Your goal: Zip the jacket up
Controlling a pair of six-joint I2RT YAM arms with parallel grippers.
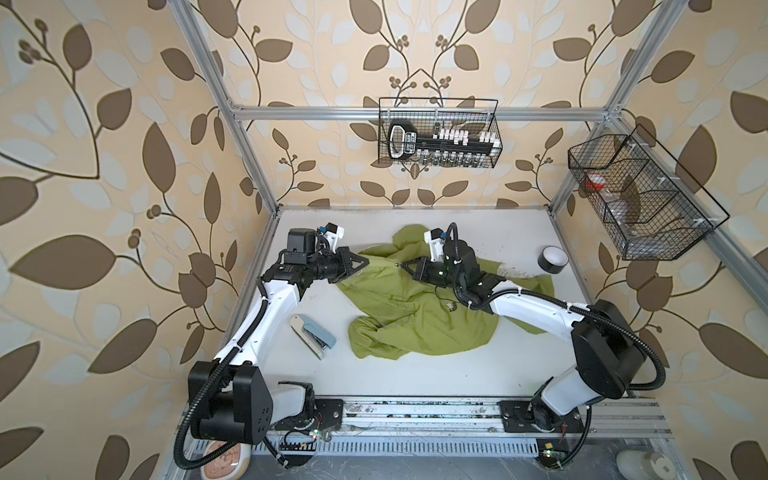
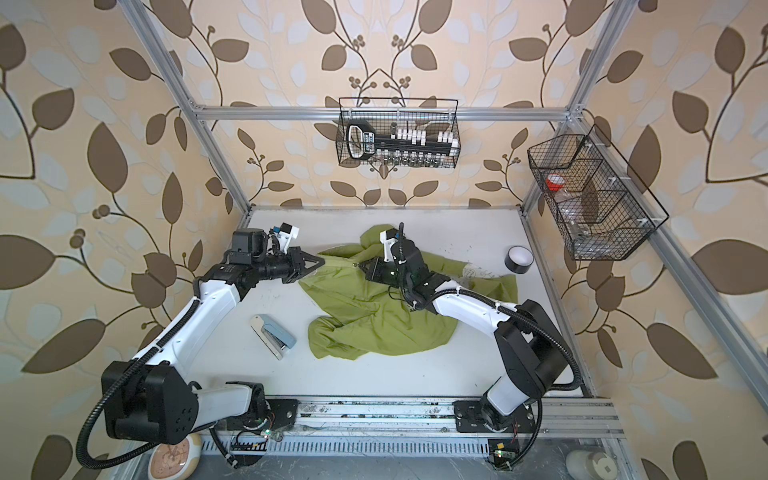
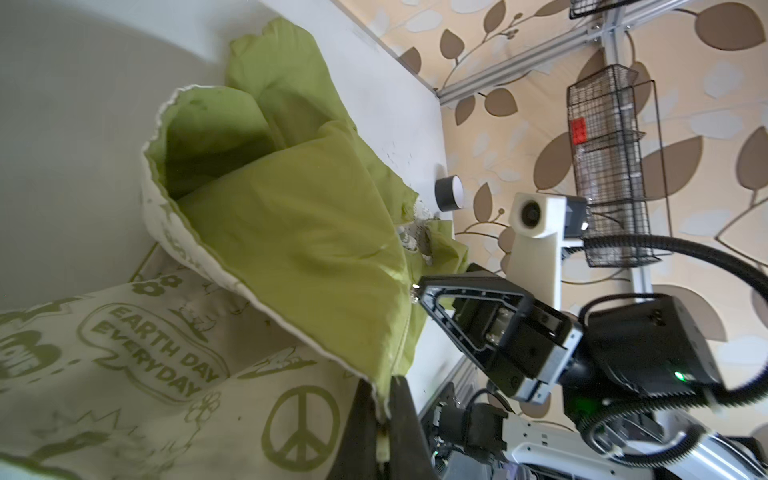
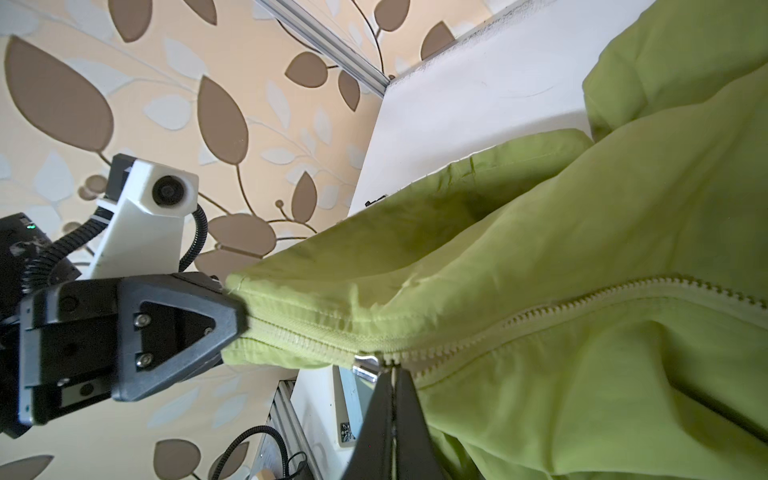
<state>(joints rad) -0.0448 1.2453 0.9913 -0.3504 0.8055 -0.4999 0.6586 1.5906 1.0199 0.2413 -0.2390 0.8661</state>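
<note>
Right wrist: left tool (image 4: 240, 320) and right tool (image 4: 392, 376) both clamp one jacket (image 4: 582, 249).

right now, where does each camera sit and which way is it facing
both top views: high above the robot's base, looking down on the table, jacket, left arm and right arm.
left wrist: on the left arm, looking past the left claw, shut on the jacket, toward the right claw.
right wrist: on the right arm, looking past the right claw, shut on the zipper pull, toward the left claw.
shared: each wrist view shows the other's claw and the jacket.
</note>
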